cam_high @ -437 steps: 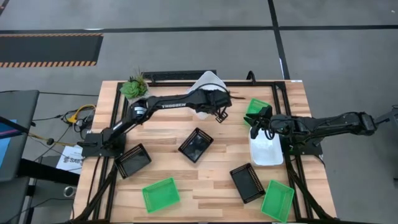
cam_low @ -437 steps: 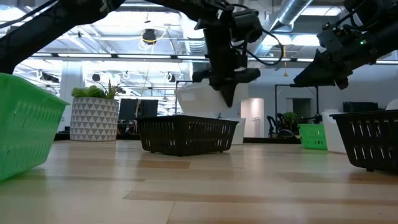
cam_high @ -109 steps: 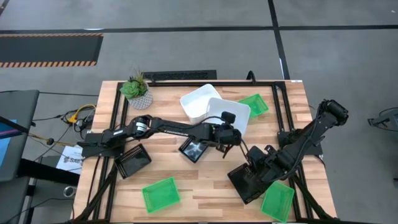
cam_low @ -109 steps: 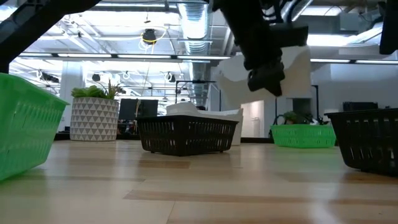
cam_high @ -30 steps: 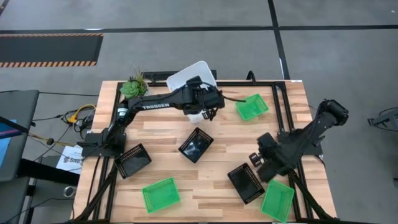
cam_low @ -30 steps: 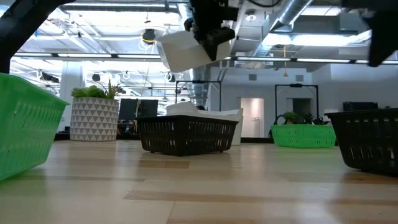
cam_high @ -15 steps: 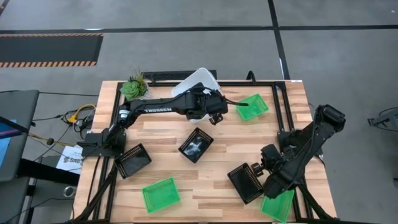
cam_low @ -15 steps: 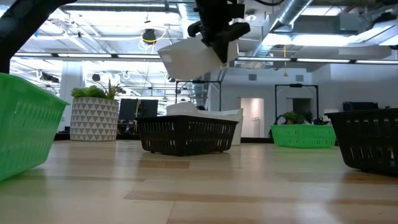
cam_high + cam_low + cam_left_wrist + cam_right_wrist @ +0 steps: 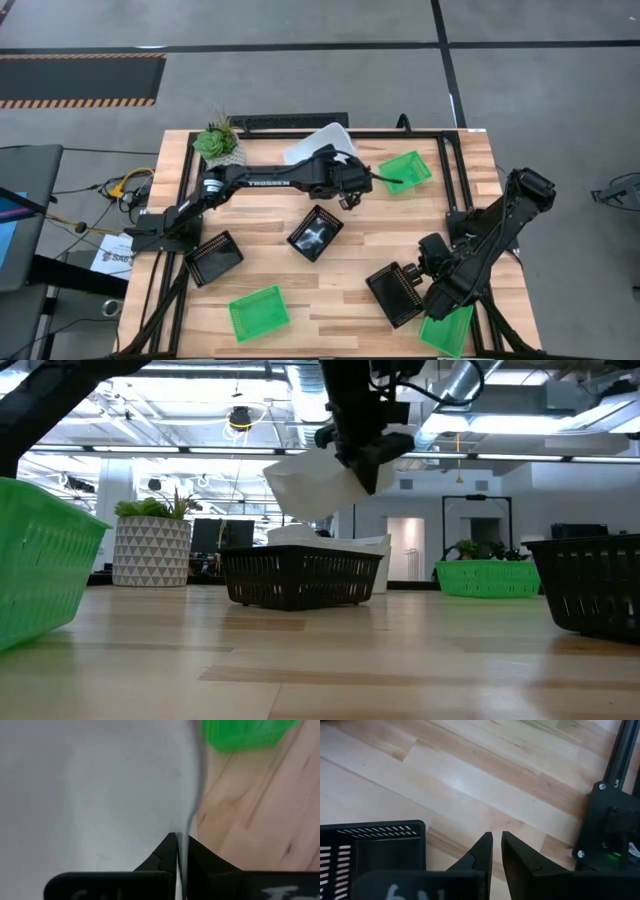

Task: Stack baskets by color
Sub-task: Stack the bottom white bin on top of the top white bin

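One white basket (image 9: 315, 482) pinched by its wall in my closed left hand (image 9: 345, 190), tilted above the worktop's (image 9: 370, 240) far edge, over the white stack. Right hand (image 9: 496, 851) closed, empty, beside a black basket (image 9: 396, 293).

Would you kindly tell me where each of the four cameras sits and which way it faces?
High view: overhead, straight down on the table and both arms.
Low view: at tabletop height, level into the room; left end effector holds a white basket.
Left wrist view: on the left arm, along its shut fingers pinching that basket's wall.
Right wrist view: on the right arm, looking at a black basket.
High and low views share the potted plant.
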Available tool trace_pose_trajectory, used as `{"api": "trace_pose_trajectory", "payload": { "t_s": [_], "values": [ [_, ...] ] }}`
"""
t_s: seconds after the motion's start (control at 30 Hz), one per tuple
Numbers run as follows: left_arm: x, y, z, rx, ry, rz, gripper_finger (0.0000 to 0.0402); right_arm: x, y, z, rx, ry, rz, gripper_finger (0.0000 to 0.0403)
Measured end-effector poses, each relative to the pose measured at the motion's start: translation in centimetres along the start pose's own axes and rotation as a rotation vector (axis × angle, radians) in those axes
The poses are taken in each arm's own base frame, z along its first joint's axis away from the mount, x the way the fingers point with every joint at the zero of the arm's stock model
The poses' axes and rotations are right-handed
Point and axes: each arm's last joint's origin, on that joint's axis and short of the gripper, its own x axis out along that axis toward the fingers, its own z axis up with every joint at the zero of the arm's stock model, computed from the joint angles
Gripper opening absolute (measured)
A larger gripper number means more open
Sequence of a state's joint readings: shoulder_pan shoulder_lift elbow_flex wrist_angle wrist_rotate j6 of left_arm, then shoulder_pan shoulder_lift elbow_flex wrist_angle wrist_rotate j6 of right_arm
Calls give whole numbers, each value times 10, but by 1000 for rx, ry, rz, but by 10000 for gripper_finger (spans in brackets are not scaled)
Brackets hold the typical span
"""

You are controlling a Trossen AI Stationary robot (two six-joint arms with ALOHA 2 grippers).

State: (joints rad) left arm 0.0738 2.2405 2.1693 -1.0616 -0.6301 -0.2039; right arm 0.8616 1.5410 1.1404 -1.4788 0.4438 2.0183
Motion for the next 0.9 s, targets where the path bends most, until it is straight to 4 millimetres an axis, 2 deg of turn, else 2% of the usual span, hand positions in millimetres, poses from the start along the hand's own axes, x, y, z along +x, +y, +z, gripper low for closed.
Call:
{"api": "trace_pose_trajectory", "payload": {
  "t_s": [0.27, 0.43, 0.9],
  "values": [
    [18, 8, -4, 15, 70, -2, 0, 0, 0, 0, -3, 0, -1, 63],
    [37, 13, -8, 16, 137, -16, 0, 0, 0, 0, -4, -1, -2, 63],
    [52, 30, -9, 3, 192, -72, 0, 0, 0, 0, -11, 0, -1, 63]
  ]
}}
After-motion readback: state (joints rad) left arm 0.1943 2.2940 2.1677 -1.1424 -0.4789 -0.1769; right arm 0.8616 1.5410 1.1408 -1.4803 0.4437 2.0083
